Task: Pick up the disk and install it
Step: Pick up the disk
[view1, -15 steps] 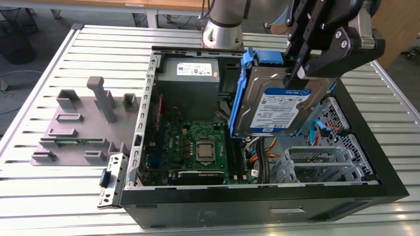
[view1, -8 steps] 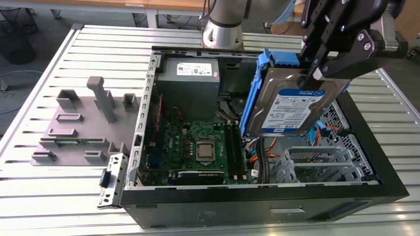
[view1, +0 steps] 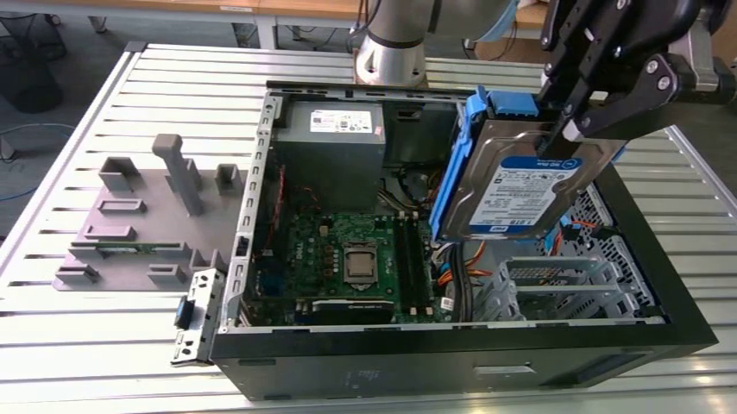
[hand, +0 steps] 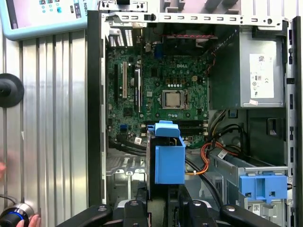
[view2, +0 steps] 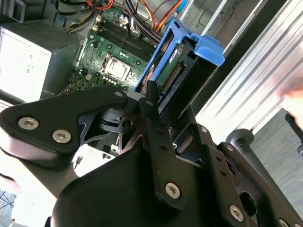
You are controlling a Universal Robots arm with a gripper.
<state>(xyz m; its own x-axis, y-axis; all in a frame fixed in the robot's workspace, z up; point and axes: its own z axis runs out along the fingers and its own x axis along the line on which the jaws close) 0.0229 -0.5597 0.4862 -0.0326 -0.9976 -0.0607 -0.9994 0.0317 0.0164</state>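
Gripping the disk by its top edge, the fingers hold it upright above the open computer case.

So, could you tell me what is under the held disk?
The disk, clamped in the pincer, hangs over the open case, by the motherboard and orange cables; what lies straight beneath is covered.

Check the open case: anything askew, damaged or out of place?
Nothing looks damaged or spilled. The disk is not seated: the gripper holds it on edge, tilted, above the open computer case. That fits the install task and does not look like a fault.
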